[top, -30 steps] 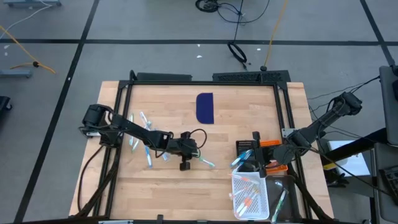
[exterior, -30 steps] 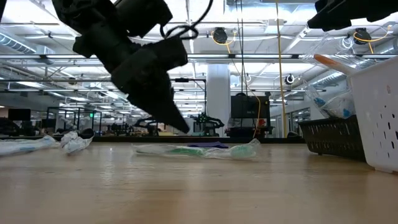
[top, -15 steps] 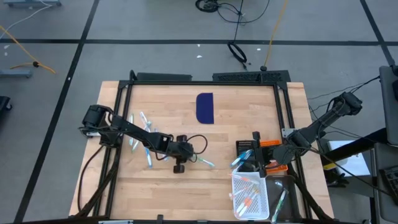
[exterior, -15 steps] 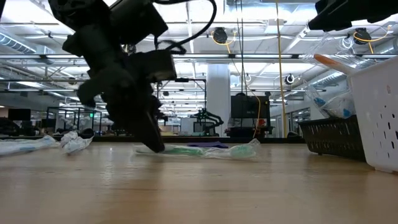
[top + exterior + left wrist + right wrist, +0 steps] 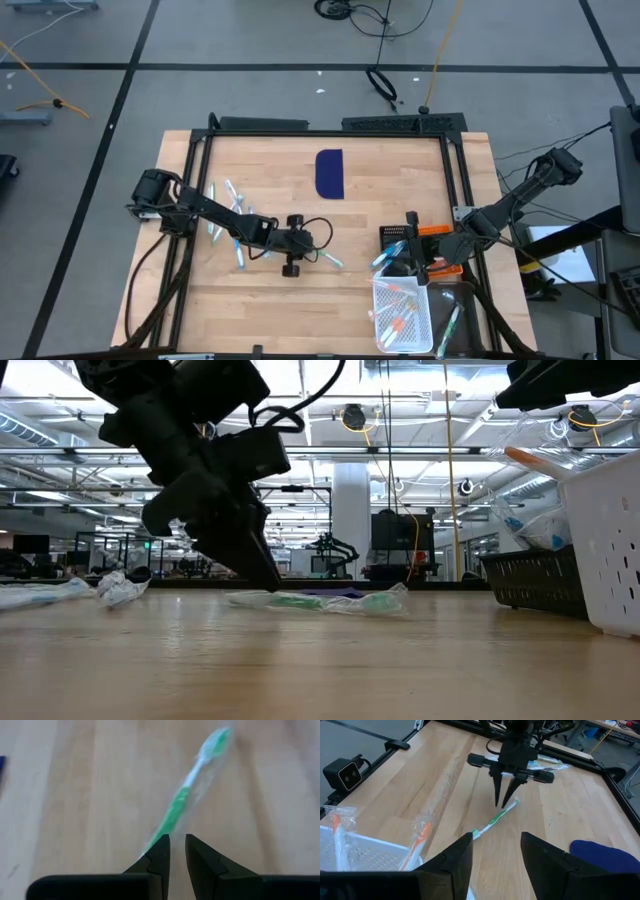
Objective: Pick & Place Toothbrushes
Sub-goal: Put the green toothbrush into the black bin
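Note:
A green toothbrush in a clear wrapper lies flat on the table near its middle. My left gripper slants down at the handle end, its fingers only a narrow gap apart with nothing between them. It also shows in the right wrist view, left gripper. My right gripper hangs open above the white basket at the near right, holding nothing. More wrapped toothbrushes lie on the table's left. My left gripper comes slanting down from the table's left, along the toothbrush. One fingertip stands at the wrapped handle end, which stays flat on the table. Whether the tip touches the wrapper I cannot tell; nothing shows between the two fingers.
The white basket holds orange toothbrushes in wrappers. A black basket stands just beyond it, with blue toothbrushes in it, sticking out over its edge. A dark blue flat piece lies toward the far edge. Black frame rails border the table.
My left gripper has rolled at the wrist and dipped its fingertips from above the table down to the green toothbrush's handle end. The wrapped toothbrush has turned a little where it lies. My right arm has kept still.

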